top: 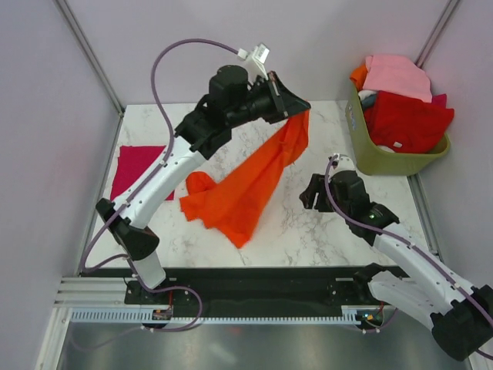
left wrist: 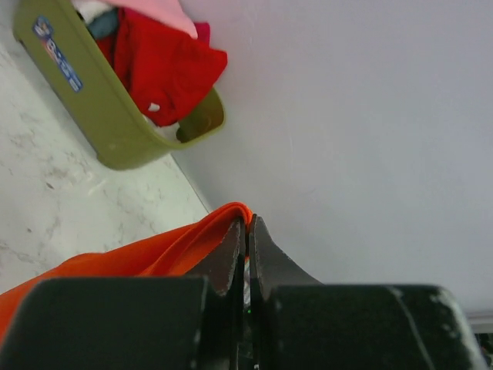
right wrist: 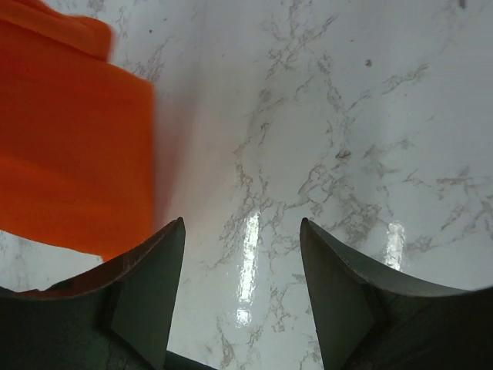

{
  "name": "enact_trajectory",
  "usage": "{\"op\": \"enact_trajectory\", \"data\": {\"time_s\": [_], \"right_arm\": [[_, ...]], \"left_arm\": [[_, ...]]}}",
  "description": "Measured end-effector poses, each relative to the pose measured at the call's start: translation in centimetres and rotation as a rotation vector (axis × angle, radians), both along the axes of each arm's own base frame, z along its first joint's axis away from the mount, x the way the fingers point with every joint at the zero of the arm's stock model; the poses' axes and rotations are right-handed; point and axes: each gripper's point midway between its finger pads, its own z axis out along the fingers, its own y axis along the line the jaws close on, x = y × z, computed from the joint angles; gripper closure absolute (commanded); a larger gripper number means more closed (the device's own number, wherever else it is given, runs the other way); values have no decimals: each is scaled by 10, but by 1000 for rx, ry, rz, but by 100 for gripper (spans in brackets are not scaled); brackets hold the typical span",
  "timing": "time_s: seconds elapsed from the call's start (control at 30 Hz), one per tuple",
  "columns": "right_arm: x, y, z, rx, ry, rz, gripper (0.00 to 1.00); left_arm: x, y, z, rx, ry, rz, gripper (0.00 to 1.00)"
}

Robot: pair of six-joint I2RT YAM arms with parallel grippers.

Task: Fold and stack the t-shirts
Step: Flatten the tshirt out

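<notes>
My left gripper (top: 296, 104) is shut on an edge of the bright orange t-shirt (top: 250, 181) and holds it up high at the back of the table; the shirt hangs down and trails onto the marble. In the left wrist view the orange cloth (left wrist: 154, 250) is pinched between the closed fingertips (left wrist: 248, 223). A folded crimson-magenta t-shirt (top: 139, 171) lies flat at the left edge of the table. My right gripper (top: 314, 193) is open and empty, low over bare marble just right of the orange shirt (right wrist: 69, 139).
An olive-green basket (top: 385, 158) with red, pink and orange clothes stands at the back right; it also shows in the left wrist view (left wrist: 100, 116). Grey walls close in the marble table (top: 308, 231) on three sides. A cable loops above the left arm.
</notes>
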Motion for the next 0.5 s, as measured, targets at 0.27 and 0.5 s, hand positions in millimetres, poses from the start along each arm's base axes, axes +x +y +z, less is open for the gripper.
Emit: {"op": "enact_trajectory", "data": {"time_s": [0.27,0.5], "right_arm": [[-3,-52,43,6,-170,-261,25],[-14,-93,53,-10,-238,-449,25]], "left_arm": [[-18,-49,-95,96,111,-76,43],[-27,-49,-214,273,273,-77,8]]}}
